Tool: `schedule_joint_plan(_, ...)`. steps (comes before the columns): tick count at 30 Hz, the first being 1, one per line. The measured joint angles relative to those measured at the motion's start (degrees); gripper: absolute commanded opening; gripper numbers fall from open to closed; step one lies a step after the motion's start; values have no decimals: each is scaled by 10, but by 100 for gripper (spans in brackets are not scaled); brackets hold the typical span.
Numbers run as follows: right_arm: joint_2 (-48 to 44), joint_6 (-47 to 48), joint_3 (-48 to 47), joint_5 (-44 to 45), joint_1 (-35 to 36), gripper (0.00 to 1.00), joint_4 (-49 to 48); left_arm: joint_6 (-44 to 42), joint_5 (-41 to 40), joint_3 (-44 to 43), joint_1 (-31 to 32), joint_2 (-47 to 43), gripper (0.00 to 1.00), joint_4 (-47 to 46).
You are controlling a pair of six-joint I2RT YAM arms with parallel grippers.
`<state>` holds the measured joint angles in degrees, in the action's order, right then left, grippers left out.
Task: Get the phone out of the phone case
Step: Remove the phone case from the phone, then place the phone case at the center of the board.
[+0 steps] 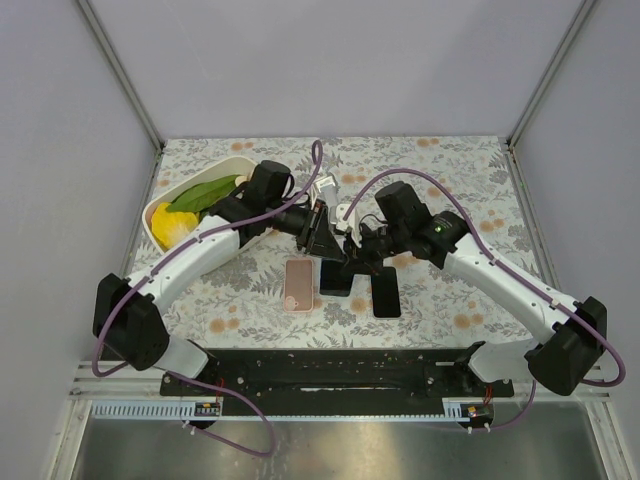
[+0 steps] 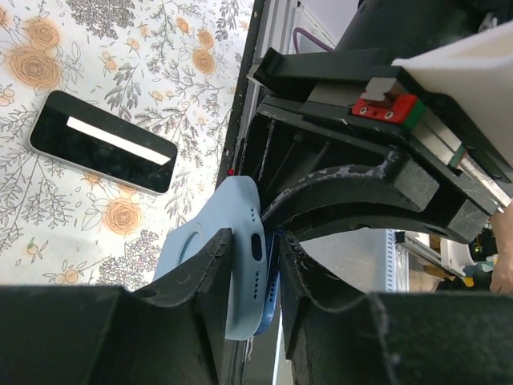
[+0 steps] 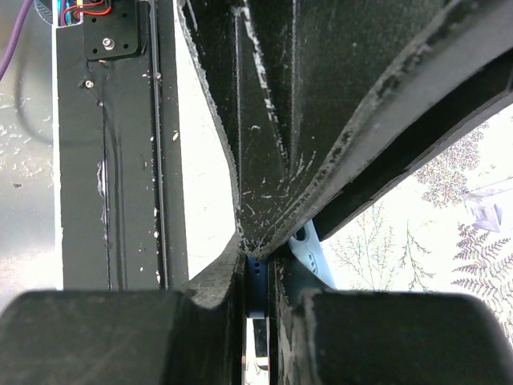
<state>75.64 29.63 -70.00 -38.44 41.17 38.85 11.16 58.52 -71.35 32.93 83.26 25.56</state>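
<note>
Separation of the two shells is, by my reading, the step in hand, with the bundle held in the air at the centre of the top view, above the table (image 1: 450, 180). In the left wrist view the left gripper (image 2: 255, 249) has its jaws set on either side of the pale blue phone case (image 2: 240, 208), pads touching, so it seems to be gripping the case with the darker blue phone (image 2: 271, 297) tucked against it. To the right, the right gripper (image 3: 255, 265) is clamped tight on the thin dark blue edge of the phone, while the case's pale lip sits just outside its fingers.

To do this well, the left jaws should bear on the case rim only and not squeeze through onto the phone, or both arms will pull on the same piece. The right arm should peel one corner free first and not tug straight out, keeping its bite deep enough not to slip.

At the upper left of the top view, a white bin (image 1: 232, 160) holds a green leaf (image 1: 205, 193) and something yellow (image 1: 168, 225). Further right, a pink slab (image 1: 298, 283) and a black phone (image 1: 386, 295) lie flat on the table below the grippers.
</note>
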Motion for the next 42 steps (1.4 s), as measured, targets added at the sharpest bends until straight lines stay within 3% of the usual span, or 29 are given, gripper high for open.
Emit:
schedule_joint_plan(6, 0, 10, 4, 9, 2, 0, 9, 16, 1, 0, 2, 10, 0, -1)
schedule_joint_plan(14, -9, 11, 5, -17, 14, 0, 26, 1, -67, -3, 0, 13, 0, -13)
schedule_joint_plan(31, -27, 5, 5, -28, 20, 0, 23, -93, -85, -11, -24, 16, 0, 35)
schedule_joint_plan(42, -62, -31, 1, -30, 20, 0, 31, -163, -99, -19, -28, 87, 0, 56)
